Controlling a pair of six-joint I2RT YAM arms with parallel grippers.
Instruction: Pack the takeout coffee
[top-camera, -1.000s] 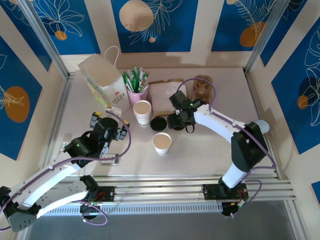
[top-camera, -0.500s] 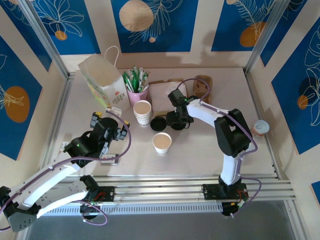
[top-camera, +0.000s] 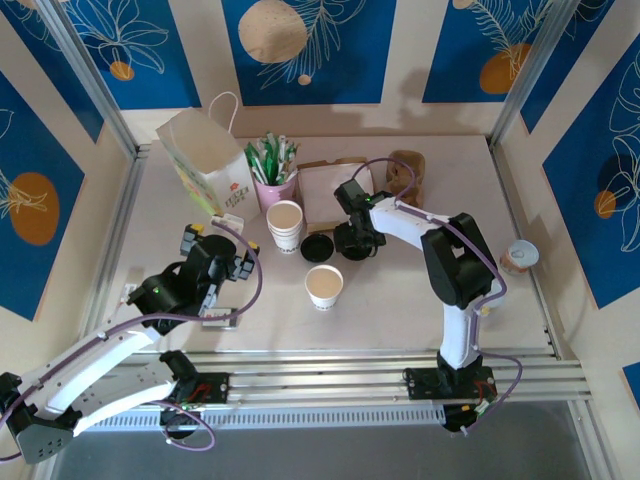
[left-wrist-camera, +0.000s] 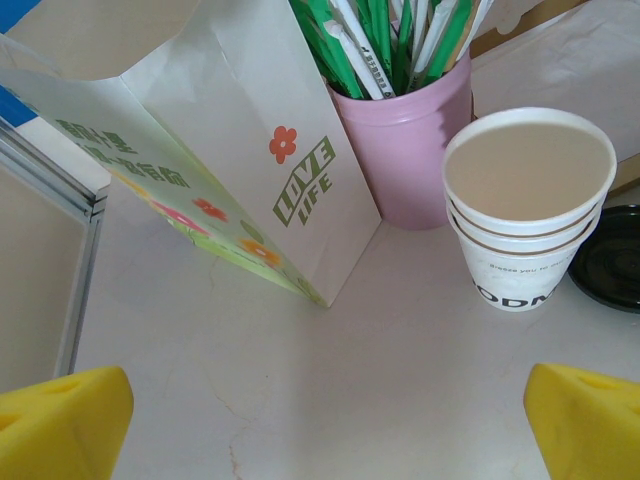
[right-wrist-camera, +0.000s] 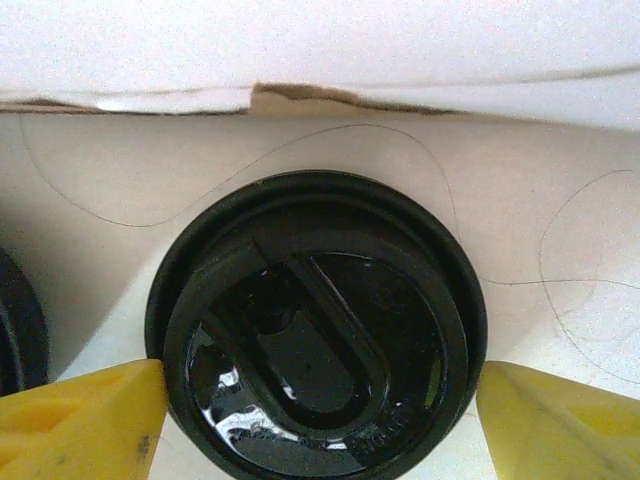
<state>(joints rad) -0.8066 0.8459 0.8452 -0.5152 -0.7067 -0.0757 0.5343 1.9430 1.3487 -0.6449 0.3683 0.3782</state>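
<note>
The takeout coffee cup (top-camera: 323, 287) stands lidless on the table (top-camera: 420, 300), just nearer the arm bases than the right gripper (right-wrist-camera: 320, 400) and a little to its left. That gripper hangs over a black lid (right-wrist-camera: 315, 335) lying flat, its yellow fingers (right-wrist-camera: 80, 420) spread wide at the rim on either side; I cannot tell whether they squeeze it, and a second black lid (top-camera: 317, 247) lies just to its left. Well apart to the left, the left gripper (left-wrist-camera: 320, 420) is spread fully and empty, with the stack of cups (left-wrist-camera: 528, 200), pink cup (left-wrist-camera: 415, 150) and paper bag (left-wrist-camera: 230, 150) just ahead of it.

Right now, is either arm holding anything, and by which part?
The left end effector holds nothing. The right end effector has fingers flanking the black lid at its rim; whether they grip it cannot be told.
</note>
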